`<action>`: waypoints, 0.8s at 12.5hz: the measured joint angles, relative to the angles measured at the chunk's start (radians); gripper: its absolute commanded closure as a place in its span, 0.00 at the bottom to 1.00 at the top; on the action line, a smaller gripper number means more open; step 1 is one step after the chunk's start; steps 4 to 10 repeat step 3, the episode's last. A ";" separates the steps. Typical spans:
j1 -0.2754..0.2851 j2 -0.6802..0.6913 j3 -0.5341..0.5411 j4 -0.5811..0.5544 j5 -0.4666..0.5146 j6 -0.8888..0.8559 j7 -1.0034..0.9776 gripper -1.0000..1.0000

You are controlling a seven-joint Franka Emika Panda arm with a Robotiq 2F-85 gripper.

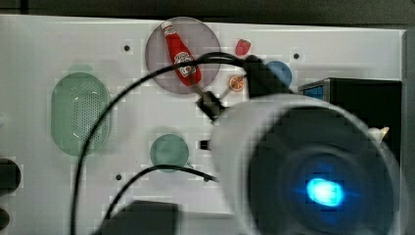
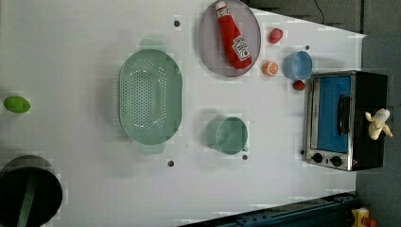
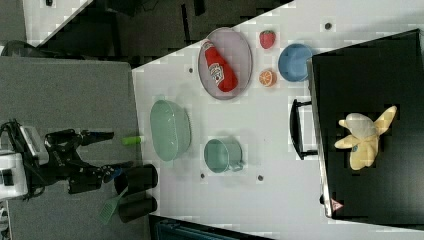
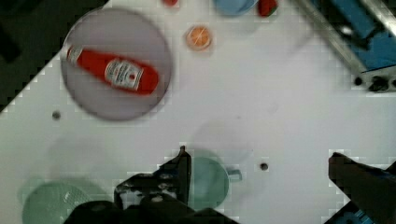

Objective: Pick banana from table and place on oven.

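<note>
One banana (image 3: 364, 138) lies on the oven (image 3: 370, 190) top near its rear edge, the hand (image 4: 261, 182) spread wide and empty; a nudge could roll it off.

In the top view the arm's white wrist housing (image 1: 274, 147) sits blurred right before the lens, covering most of the oven (image 1: 362, 98), so just a corner of its black top shows. The banana (image 1: 379, 133) peeks out as a pale sliver past that housing. The orange slice (image 1: 236, 83) is in full view near a dark cable. In the wrist view the pincer (image 4: 259, 179) is cut by the frame's edge, its 2 fingers (image 4: 180, 170) dark and blurred; the oven's front is cropped at the corner.
</note>
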 measured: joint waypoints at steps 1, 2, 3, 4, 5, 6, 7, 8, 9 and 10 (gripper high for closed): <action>-0.009 0.005 -0.019 0.002 0.010 0.012 0.006 0.00; -0.020 0.019 -0.034 0.002 0.010 0.028 0.006 0.00; -0.031 0.033 -0.042 0.002 0.002 0.028 0.011 0.00; -0.031 0.033 -0.042 0.002 0.002 0.028 0.011 0.00; -0.031 0.033 -0.042 0.002 0.002 0.028 0.011 0.00; -0.031 0.033 -0.042 0.002 0.002 0.028 0.011 0.00; -0.031 0.033 -0.042 0.002 0.002 0.028 0.011 0.00; -0.031 0.033 -0.042 0.002 0.002 0.028 0.011 0.00; -0.031 0.033 -0.042 0.002 0.002 0.028 0.011 0.00; -0.031 0.033 -0.042 0.002 0.002 0.028 0.011 0.00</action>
